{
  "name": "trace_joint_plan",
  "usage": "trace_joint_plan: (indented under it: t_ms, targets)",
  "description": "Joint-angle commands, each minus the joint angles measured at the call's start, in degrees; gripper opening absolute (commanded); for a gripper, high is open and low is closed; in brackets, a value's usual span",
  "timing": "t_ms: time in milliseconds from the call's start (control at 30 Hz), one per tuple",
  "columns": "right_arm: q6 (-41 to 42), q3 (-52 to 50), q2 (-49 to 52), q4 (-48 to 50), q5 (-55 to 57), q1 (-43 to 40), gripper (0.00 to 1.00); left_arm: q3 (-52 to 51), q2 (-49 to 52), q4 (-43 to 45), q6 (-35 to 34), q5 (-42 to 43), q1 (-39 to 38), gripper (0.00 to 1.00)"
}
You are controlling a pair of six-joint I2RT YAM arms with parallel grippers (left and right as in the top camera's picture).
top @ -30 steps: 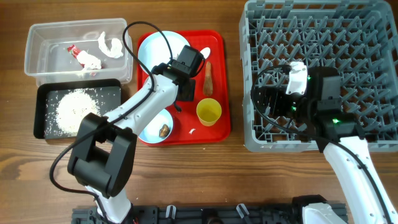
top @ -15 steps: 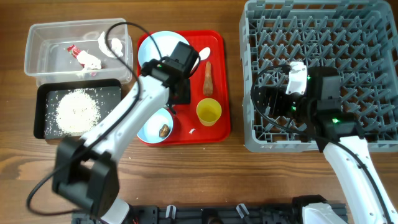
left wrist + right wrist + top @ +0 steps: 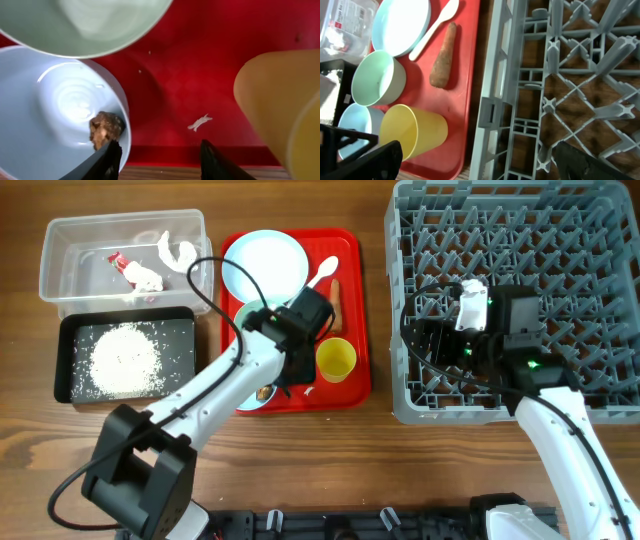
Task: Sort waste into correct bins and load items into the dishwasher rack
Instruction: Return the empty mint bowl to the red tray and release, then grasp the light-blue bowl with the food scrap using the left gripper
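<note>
two robot arms over a wooden table, both claws open and empty

a brown wood-grain table (image 3: 330,470) is filling the overhead view from edge to edge. the left gripper (image 3: 160,156) is hovering low over a red serving tray (image 3: 200,60), its jaws spread apart and gripping nothing. it is just beside a pale blue bowl (image 3: 55,105) that is holding a small brown food lump (image 3: 106,127). a yellow cup (image 3: 275,95) is sitting on the tray to the gripper's right. the right gripper (image 3: 477,150) is hanging at the left wall of the grey dishwasher rack (image 3: 560,240), its jaws wide apart and empty. at the table's left, a clear tub (image 3: 80,245) is holding a red-and-white wrapper (image 3: 122,264) and crumpled white paper (image 3: 178,252). loose rice (image 3: 125,360) is lying in the black tray (image 3: 180,330) just in front of the tub.
</note>
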Motion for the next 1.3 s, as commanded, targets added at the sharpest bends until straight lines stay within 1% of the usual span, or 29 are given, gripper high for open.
trace_joint_plan:
  t_ms: [0, 167, 333, 400, 467, 500, 533, 567, 700, 800, 1067, 1167, 1267]
  targets:
    - [0.5, 1.11, 0.57, -0.04, -1.16, -0.11, 0.99, -3.8, 0.04, 3.85, -1.09, -0.98, -0.13, 0.49]
    - [0.5, 1.11, 0.57, -0.13, -1.18, -0.11, 0.99, -8.17, 0.07, 8.11, -4.13, -3.43, -0.13, 0.45]
    - [0.48, 1.11, 0.57, -0.22, -1.16, -0.11, 0.99, -10.71, 0.07, 10.84, -4.24, -3.43, -0.13, 0.4]
    - [0.5, 1.11, 0.57, -0.24, -1.16, -0.11, 0.99, -10.71, 0.04, 11.13, -4.24, -3.43, -0.13, 0.34]
    - [0.57, 1.11, 0.57, -0.26, -1.2, -0.11, 0.99, -10.71, 0.04, 11.5, -4.24, -3.41, -0.13, 0.23]
    - [0.81, 1.11, 0.57, -0.26, -1.18, -0.11, 0.99, -10.71, 0.04, 11.52, -4.24, -3.41, -0.13, 0.13]
    - [0.94, 1.11, 0.57, -0.26, -1.18, -0.11, 0.99, -10.71, 0.04, 11.5, -4.24, -3.39, -0.13, 0.06]
    - [0.96, 1.11, 0.57, -0.26, -1.18, -0.11, 0.99, -10.71, 0.04, 11.43, -4.24, -3.34, -0.13, 0.04]
    - [0.96, 1.11, 0.57, -0.26, -1.18, -0.11, 0.99, -10.32, -0.72, 10.25, -4.24, -2.23, -0.13, 0.04]
    - [0.94, 1.11, 0.57, -0.26, -1.18, -0.11, 0.99, -8.2, -2.69, 7.08, -4.22, -1.81, -0.13, 0.04]
    - [0.92, 1.11, 0.57, -0.22, -1.18, -0.11, 0.99, 2.32, -8.59, -3.41, -3.52, -0.79, -0.11, 0.04]
    - [0.94, 1.11, 0.57, -0.24, -1.18, -0.11, 0.99, 5.35, -10.56, -4.74, -1.31, -0.68, 0.46, 0.04]
    - [0.94, 1.11, 0.57, -0.24, -1.18, -0.11, 0.99, 6.34, -12.68, -4.94, -0.52, -0.35, 3.06, 0.04]
